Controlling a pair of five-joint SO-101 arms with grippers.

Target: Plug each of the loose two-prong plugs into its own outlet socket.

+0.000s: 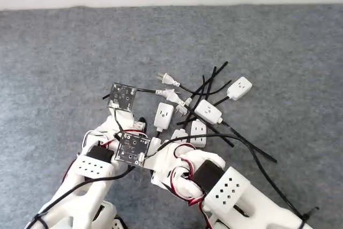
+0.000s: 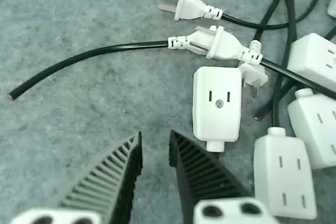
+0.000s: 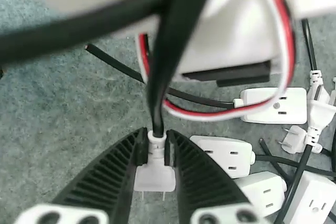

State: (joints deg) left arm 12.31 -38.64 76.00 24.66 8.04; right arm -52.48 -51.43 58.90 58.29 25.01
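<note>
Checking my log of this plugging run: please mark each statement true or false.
1. The right gripper has its jaws shut on a white plug. True.
2. That plug already sits in a socket. False: its prongs are bare.
3. The left gripper holds an outlet socket. False: its jaws are open and empty, near an outlet socket.
4. A second plug lies loose on the carpet. True.
</note>
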